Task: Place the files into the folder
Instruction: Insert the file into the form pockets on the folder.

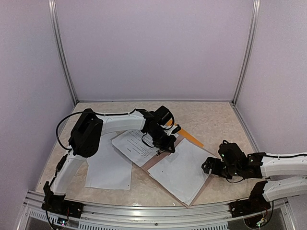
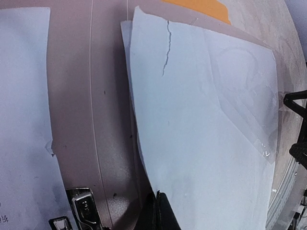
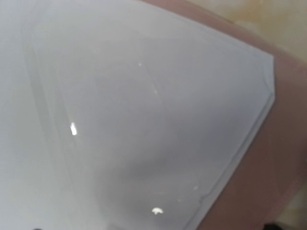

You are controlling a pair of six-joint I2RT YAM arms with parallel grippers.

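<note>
White files (image 1: 135, 145) lie in the middle of the worktop (image 1: 211, 117) on a pink board (image 2: 91, 120). The orange folder (image 1: 191, 137) peeks out behind them. The left end effector (image 1: 167, 143) is low over them, and the right end effector (image 1: 208, 166) is beside them. The left one is clenched and the right one is released.

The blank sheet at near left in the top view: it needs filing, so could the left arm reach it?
Probably yes: the sheet lies flat and mostly uncovered beside the left arm, whose pincer is at the left edge of the blank papers on the board.
</note>
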